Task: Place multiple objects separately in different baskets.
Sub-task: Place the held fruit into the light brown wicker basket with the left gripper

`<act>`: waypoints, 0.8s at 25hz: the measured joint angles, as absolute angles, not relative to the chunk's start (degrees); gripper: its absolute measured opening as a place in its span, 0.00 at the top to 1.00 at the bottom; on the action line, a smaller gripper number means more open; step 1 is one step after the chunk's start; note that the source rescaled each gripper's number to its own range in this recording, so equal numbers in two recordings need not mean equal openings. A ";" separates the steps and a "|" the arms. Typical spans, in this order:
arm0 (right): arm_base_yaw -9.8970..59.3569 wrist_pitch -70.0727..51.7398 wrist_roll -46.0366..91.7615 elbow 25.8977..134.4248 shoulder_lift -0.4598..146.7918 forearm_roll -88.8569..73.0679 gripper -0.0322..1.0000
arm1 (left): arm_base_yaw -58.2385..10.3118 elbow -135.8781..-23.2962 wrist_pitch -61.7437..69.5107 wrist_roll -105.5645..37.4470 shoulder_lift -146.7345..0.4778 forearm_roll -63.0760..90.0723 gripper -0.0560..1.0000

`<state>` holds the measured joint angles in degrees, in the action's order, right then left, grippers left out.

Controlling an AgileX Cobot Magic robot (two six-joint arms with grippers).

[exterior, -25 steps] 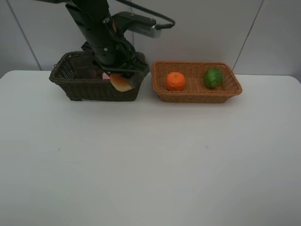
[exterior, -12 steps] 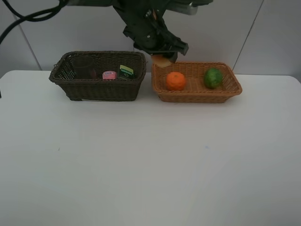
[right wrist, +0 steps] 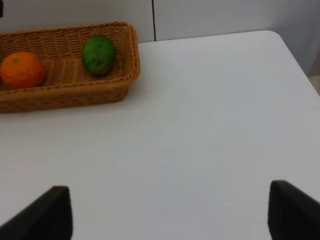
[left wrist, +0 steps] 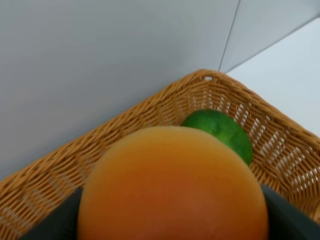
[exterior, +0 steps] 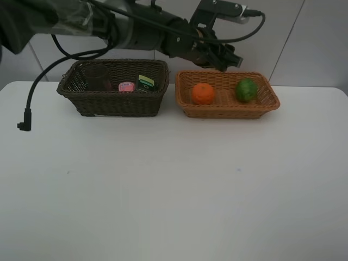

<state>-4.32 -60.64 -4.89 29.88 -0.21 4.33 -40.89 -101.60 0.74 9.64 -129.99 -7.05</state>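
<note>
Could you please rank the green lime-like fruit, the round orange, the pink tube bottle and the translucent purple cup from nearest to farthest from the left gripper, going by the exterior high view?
1. Green lime-like fruit, tan basket, right end; the left gripper hangs close above it.
2. Round orange, same basket, left end.
3. Pink tube bottle, dark basket, middle.
4. Translucent purple cup, dark basket, far left.

Three views, all meeting at the tan basket point(exterior: 227, 94).
High camera is looking down across the whole table point(exterior: 174, 185) toward the back wall. Left wrist camera is sitting very close above the tan basket's far corner, the bun point(left wrist: 172, 185) filling its view, lime point(left wrist: 222, 132) behind. Right wrist camera is looking from low over the table's right side toward basket, orange point(right wrist: 21, 70) and lime.
</note>
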 joint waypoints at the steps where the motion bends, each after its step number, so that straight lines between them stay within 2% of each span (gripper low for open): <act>1: -4.32 -60.64 -4.89 29.88 -0.21 4.33 0.33 | -40.89 -101.60 -0.74 9.64 -130.93 -7.05 0.21; 8: -4.32 -60.64 -4.89 29.88 -0.21 4.33 0.33 | -41.66 -101.60 -7.25 9.60 -136.89 -7.05 0.21; 20: -4.32 -60.64 -4.89 29.88 -0.21 4.33 0.33 | -42.18 -101.60 -8.31 9.60 -138.85 -7.05 0.21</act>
<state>-4.32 -60.64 -4.89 29.88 -0.21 4.33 -42.18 -101.60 -8.31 9.60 -138.85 -7.05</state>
